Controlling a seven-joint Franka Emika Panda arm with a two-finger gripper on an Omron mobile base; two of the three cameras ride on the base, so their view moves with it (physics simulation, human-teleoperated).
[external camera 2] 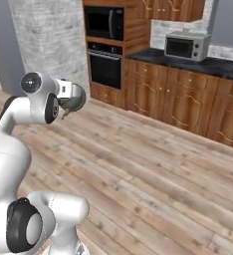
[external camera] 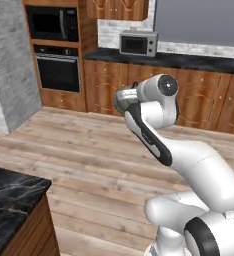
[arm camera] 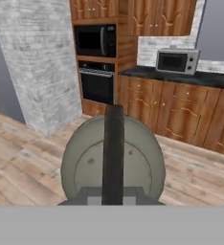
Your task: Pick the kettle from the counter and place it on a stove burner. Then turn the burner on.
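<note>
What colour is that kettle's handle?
Dark, nearly black, against the grey-beige kettle; its handle shows best in the hand view.

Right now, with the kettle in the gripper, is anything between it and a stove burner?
No stove burner shows in these views, so the path cannot be judged. The gripper holds the kettle by its handle above open wooden floor.

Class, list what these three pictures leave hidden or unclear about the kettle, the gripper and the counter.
- Kettle: hand view, its dark handle covers the lid's middle; left base view, the arm hides most of it.
- Gripper: right base view, fingertips hidden by the wrist and kettle.
- Counter: left base view, cut off by the frame's edge.
</note>
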